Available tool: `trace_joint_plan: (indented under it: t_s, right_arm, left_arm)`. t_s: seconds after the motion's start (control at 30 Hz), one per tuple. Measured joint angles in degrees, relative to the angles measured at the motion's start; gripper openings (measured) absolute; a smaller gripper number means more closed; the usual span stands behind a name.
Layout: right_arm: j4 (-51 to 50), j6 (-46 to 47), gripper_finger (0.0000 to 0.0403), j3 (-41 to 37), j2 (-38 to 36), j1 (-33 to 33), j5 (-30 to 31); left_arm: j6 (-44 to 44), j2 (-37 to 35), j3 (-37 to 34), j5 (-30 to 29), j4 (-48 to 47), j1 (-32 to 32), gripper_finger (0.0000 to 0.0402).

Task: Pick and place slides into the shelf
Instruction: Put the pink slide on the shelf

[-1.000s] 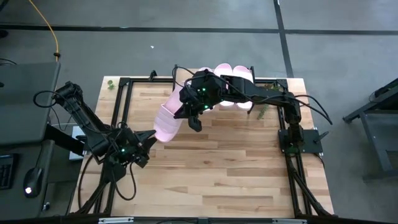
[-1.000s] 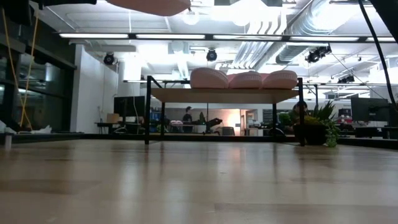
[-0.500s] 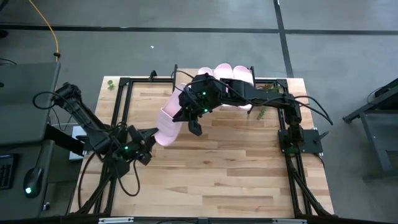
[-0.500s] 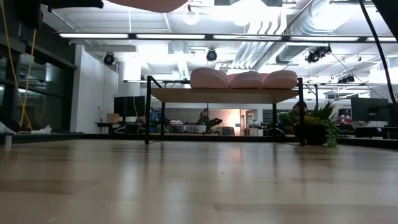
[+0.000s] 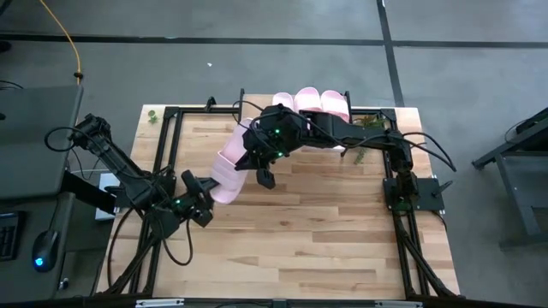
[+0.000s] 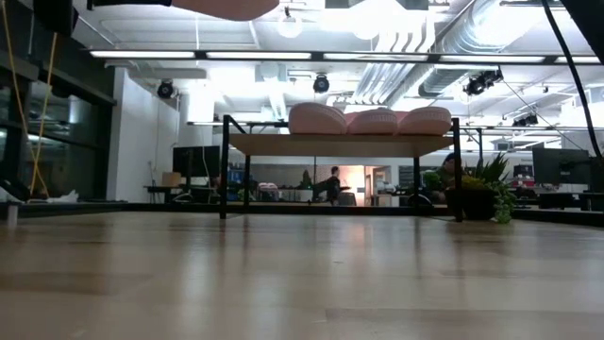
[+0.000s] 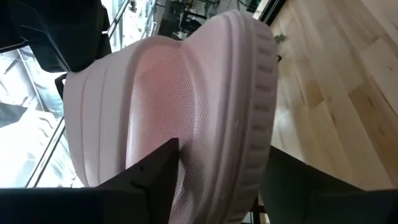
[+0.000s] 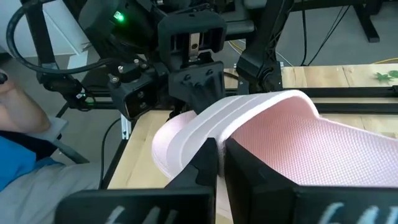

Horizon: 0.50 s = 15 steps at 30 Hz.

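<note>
the fourth slide (image 5: 229, 162) hangs in the air above the table (image 5: 291, 231), toward the far edge and left of centre, tilted with one end lower. i see my right gripper (image 5: 254, 156) clamped at its middle, fingers pinched together on the edge of the ribbed strap (image 8: 230, 118) in the right wrist view. my left gripper (image 5: 208, 185) meets the slide's lower end from the left side of the table; in the left wrist view its two dark fingers (image 7: 155, 171) stand apart, one on each side of the sole, and i cannot tell whether they press on it.

three other slides (image 5: 310, 103) lie side by side on the shelf (image 6: 340, 144), which stands along the far edge of the table, right of centre; in the low view they touch one another across the right part of the plank, leaving its left end bare. a small green plant (image 6: 481, 184) stands near the shelf's right legs. a blue sleeve (image 8: 25, 168) shows beyond the table's left edge.
</note>
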Motion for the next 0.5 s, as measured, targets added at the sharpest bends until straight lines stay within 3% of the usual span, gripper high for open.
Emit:
trace_joint_plan:
  t_s: [0.17, 0.5]
  right_arm:
    - [0.3, 0.0, 0.0, 0.0, 0.4, 0.0, 0.0]
    - [0.5, -0.2, 0.0, 0.0, 0.9, -0.1, 1.1]
  left_arm:
    - [0.5, 0.0, 0.0, -0.1, 1.2, 0.0, 0.0149]
    - [2.5, 0.0, 0.0, 0.0, 4.6, -0.1, 0.0037]
